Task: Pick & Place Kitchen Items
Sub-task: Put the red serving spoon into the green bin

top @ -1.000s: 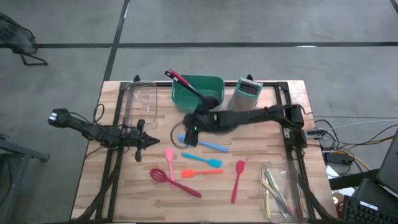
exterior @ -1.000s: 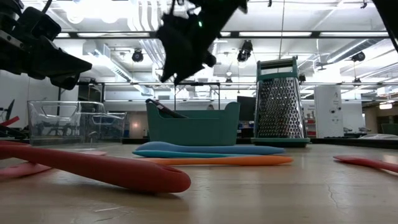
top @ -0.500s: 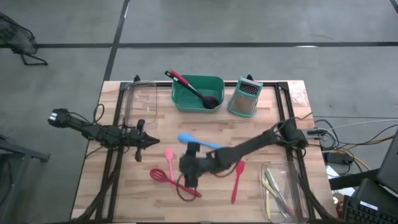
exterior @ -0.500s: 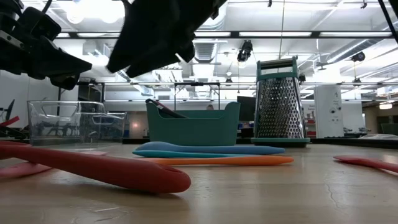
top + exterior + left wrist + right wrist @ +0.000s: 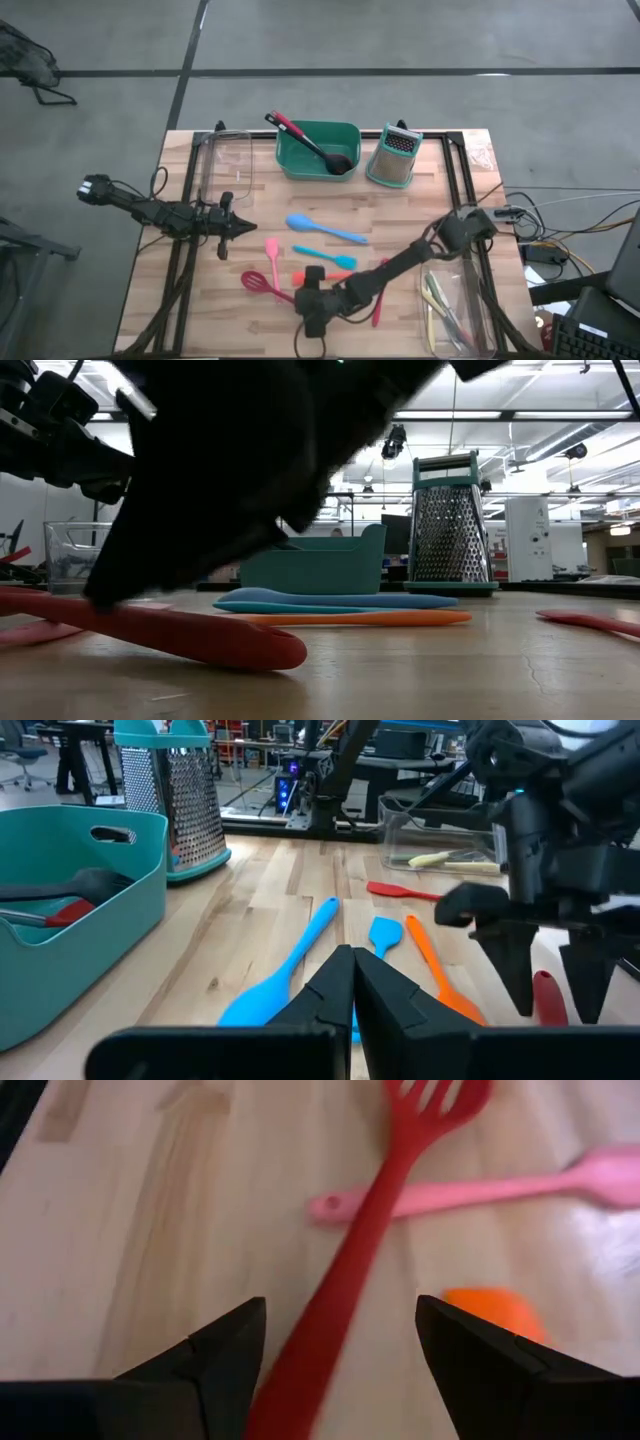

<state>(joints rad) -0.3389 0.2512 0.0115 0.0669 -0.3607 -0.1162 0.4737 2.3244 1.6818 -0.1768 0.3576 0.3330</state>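
Above the near edge of the tabletop (image 5: 420, 215), my right claw (image 5: 335, 1345) hangs, fingers wide apart, astride the red slotted spatula (image 5: 375, 1230).

It lies across the pink spoon (image 5: 480, 1190); I judge it light, slim, slightly flexible and rubbery, best pinched mid-handle. My left claw (image 5: 240, 228) waits, fingers together.

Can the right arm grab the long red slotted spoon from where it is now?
Probably yes. The right gripper is open, and the red slotted spoon's handle runs right between its fingers, with nothing lying over it.
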